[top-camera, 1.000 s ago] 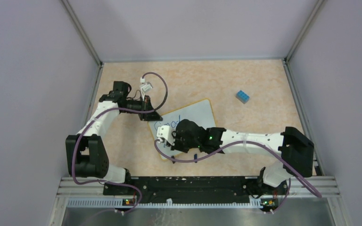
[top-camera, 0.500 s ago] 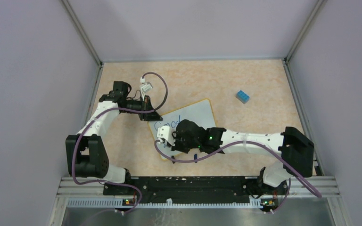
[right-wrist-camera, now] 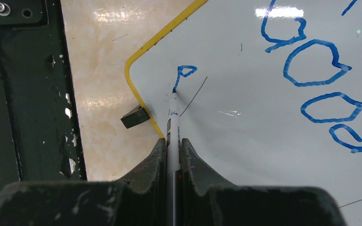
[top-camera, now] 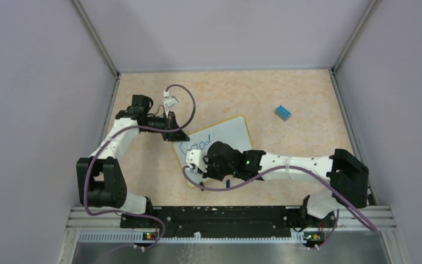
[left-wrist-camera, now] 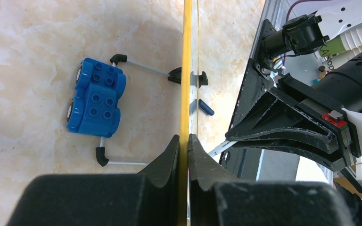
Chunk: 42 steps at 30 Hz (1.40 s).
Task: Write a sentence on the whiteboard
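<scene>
The whiteboard (top-camera: 233,133) lies tilted near the table's middle, white with a yellow rim. My left gripper (top-camera: 174,133) is shut on its far-left edge; in the left wrist view the gripper (left-wrist-camera: 185,137) pinches the yellow rim (left-wrist-camera: 187,70) edge-on. My right gripper (top-camera: 193,164) hovers over the board's near-left corner, shut on a white marker (right-wrist-camera: 172,117). The right wrist view shows the gripper (right-wrist-camera: 172,140) with the marker tip resting on the whiteboard (right-wrist-camera: 245,122) at a small blue stroke (right-wrist-camera: 185,71). Blue lettering reading "Good" (right-wrist-camera: 313,70) runs above it.
A small blue block (top-camera: 283,113) sits at the back right and also appears in the left wrist view (left-wrist-camera: 95,101). A black clip foot (right-wrist-camera: 135,117) juts from the board's rim. The dark metal rail (top-camera: 225,214) runs along the near edge. Grey walls enclose the table.
My right gripper and marker have shifted slightly toward the near edge and to the right over the board. The left arm has held still.
</scene>
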Each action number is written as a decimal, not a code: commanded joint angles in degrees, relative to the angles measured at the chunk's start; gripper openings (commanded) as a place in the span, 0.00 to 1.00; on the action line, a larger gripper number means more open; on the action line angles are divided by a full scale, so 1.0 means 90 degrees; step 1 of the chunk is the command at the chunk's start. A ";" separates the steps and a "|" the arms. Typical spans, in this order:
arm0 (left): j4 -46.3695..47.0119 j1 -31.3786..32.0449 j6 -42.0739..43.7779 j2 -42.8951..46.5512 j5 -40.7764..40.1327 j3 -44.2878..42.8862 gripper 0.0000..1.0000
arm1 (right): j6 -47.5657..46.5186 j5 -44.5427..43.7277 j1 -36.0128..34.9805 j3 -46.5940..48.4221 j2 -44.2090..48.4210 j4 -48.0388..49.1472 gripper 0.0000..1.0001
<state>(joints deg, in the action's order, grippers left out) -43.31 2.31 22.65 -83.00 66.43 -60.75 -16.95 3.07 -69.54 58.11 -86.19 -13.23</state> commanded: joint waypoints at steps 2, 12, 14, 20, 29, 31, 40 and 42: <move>0.0076 -0.0022 0.0098 -0.0009 -0.0448 -0.0056 0.00 | -0.0062 -0.0124 -0.0029 0.0002 0.0339 0.0067 0.00; 0.0084 -0.0020 0.0081 -0.0025 -0.0440 -0.0056 0.00 | -0.0036 -0.0155 -0.0018 0.0235 0.0657 0.0088 0.00; 0.0090 -0.0022 0.0080 -0.0025 -0.0441 -0.0064 0.00 | -0.0040 -0.0193 -0.0025 0.0226 0.0572 0.0113 0.00; 0.0086 -0.0022 0.0078 -0.0007 -0.0429 -0.0076 0.00 | -0.0011 -0.0266 -0.0019 0.0265 0.0321 0.0178 0.00; 0.0075 -0.0022 0.0095 -0.0006 -0.0413 -0.0073 0.00 | 0.0047 -0.0303 0.0021 0.0319 0.0067 0.0158 0.00; 0.0076 -0.0017 0.0100 0.0003 -0.0414 -0.0072 0.00 | 0.0047 -0.0285 0.0016 0.0301 0.0035 0.0146 0.00; 0.0076 -0.0019 0.0110 -0.0015 -0.0418 -0.0076 0.00 | -0.0039 -0.0094 0.0011 0.0200 0.0030 0.0040 0.00; 0.0076 -0.0022 0.0110 -0.0034 -0.0409 -0.0076 0.00 | -0.0024 -0.0144 0.0010 0.0227 0.0049 0.0053 0.00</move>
<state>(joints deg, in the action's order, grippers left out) -43.31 2.31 22.65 -83.00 66.43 -60.75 -16.91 1.85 -69.47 58.19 -85.62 -13.17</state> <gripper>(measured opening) 0.114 0.100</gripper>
